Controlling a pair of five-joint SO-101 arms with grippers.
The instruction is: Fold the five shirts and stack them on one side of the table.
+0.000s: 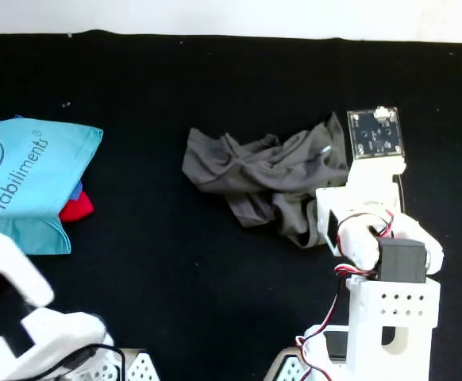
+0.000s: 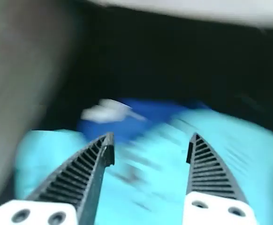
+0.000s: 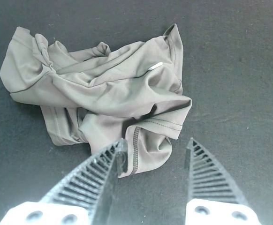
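Grey shirt (image 3: 103,89) crumpled just ahead of the released, empty right gripper (image 3: 156,146)

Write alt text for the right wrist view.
A crumpled grey shirt lies unfolded on the black table. The right gripper is open over the shirt's hem, one finger overlapping the fabric edge and the other over bare tabletop.
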